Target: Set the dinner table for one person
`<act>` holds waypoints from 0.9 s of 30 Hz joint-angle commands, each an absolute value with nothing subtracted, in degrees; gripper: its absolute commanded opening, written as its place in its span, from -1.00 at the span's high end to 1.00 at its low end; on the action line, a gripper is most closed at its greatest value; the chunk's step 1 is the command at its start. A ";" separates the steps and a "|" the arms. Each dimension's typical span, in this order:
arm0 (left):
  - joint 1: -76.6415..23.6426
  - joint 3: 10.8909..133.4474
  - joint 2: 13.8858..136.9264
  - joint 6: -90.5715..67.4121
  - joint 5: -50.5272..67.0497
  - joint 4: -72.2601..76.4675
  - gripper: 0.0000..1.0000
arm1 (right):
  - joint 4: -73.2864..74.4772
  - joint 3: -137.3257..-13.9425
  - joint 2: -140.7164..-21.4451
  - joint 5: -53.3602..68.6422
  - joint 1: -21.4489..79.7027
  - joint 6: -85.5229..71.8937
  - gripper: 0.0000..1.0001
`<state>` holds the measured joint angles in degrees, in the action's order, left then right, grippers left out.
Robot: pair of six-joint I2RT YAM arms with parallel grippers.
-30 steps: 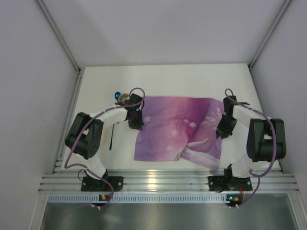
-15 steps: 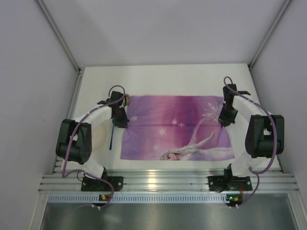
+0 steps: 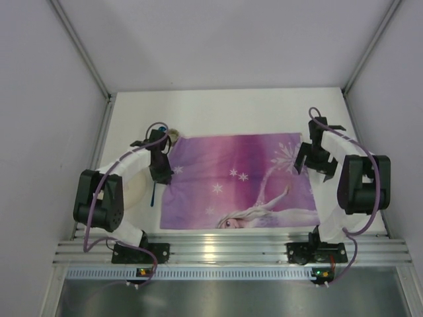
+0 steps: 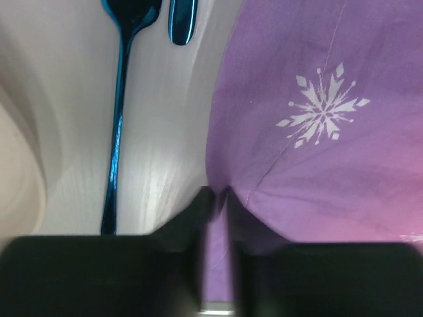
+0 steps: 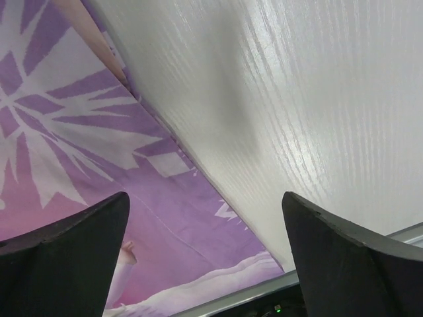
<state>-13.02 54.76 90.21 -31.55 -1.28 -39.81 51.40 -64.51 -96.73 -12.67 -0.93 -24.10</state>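
Note:
The white dinner table point(image 3: 231, 109) carries a purple princess placemat point(image 3: 238, 181), spread flat across its middle. My left gripper point(image 3: 161, 173) sits low at the mat's left edge. In the left wrist view its jaws stand close together with a puckered strip of the placemat point(image 4: 310, 132) pinched between them. My right gripper point(image 3: 310, 162) hovers over the middle of the mat's right edge. In the right wrist view its fingers point(image 5: 73, 244) are wide apart with nothing between them, above the placemat point(image 5: 99, 152) edge and bare table point(image 5: 297, 99).
A shiny blue utensil point(image 4: 117, 132) lies on the table just left of the mat, with a second blue piece point(image 4: 182, 20) beside its head. A cream plate point(image 4: 16, 172) lies further left, partly under the left arm point(image 3: 125, 165). A small beige item point(image 3: 174, 135) sits behind the left gripper.
The crumpled placemat has been pulled out flat as both grippers moved apart. The right gripper has opened and let go of the mat's right edge.

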 commanded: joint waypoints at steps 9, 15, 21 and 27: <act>-12.75 69.86 81.56 -34.19 -8.07 -48.96 -0.96 | 55.46 -68.47 -81.75 -10.02 2.46 -25.84 -1.00; -10.02 73.64 88.05 -34.45 -9.23 -44.66 -0.91 | 53.98 -64.00 -78.40 -4.14 4.39 -25.49 -1.00; -9.14 81.02 98.78 -34.63 -9.58 -38.76 -0.77 | 51.42 -62.05 -77.08 -0.26 6.85 -23.65 -0.99; -8.96 90.16 109.15 -35.16 -10.63 -39.46 -0.73 | 50.27 -62.23 -78.48 1.14 6.94 -21.97 -1.00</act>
